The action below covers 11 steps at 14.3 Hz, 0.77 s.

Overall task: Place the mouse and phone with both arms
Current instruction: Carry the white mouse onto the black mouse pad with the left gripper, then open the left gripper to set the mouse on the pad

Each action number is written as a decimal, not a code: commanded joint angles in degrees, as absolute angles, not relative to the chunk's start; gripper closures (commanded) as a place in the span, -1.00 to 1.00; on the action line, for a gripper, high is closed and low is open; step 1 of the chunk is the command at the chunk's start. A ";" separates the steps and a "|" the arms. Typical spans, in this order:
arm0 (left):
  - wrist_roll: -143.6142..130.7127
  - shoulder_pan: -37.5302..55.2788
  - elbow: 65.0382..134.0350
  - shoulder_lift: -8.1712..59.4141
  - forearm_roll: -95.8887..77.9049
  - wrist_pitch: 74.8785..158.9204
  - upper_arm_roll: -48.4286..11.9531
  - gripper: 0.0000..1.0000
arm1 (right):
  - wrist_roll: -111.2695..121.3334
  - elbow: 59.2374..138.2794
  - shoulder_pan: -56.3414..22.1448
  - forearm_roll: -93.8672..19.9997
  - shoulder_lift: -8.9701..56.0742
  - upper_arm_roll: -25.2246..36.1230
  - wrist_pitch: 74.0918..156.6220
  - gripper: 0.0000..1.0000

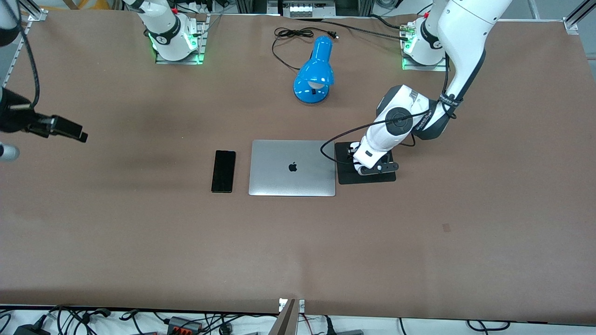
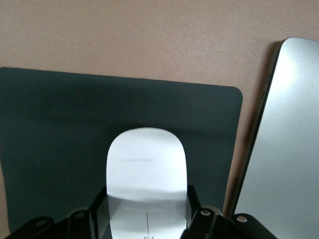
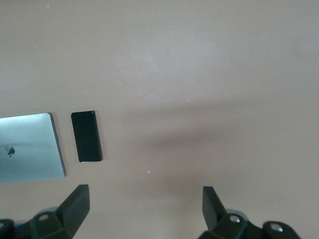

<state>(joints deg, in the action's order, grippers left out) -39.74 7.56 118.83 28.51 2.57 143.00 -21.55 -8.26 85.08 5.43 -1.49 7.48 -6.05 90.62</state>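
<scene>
White mouse [image 2: 145, 169] with thin grey line; black phone [image 1: 223, 170]; silver laptop [image 1: 292, 168]; dark mouse pad [image 2: 55, 134]; blue lamp [image 1: 315, 72]; brown table [image 1: 298, 242].

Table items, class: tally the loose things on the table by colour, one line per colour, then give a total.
Black: 2 (phone, mouse pad)
White: 1 (mouse, in the left gripper over the pad)
Silver: 1 (laptop)
Blue: 1 (lamp)
Total: 5

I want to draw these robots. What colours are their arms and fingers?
Both arms are white with dark grey joints and black cables; green lights glow at their bases. The left gripper and right gripper are black, and the right one has flat, pointed fingers.
</scene>
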 commanded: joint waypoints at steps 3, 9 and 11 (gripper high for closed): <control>-41.22 7.48 117.52 30.06 7.89 143.61 -20.39 0.38 | -8.26 96.68 6.24 -0.79 -1.49 -6.06 92.21 -1.00; -41.22 7.21 116.02 31.37 9.05 143.61 -19.60 -0.75 | -8.09 91.68 7.56 -0.88 3.06 -6.06 92.73 -1.00; -41.05 7.03 115.49 30.85 9.14 142.91 -19.60 -1.00 | -8.00 89.92 7.56 -0.97 4.30 -6.06 92.46 -1.00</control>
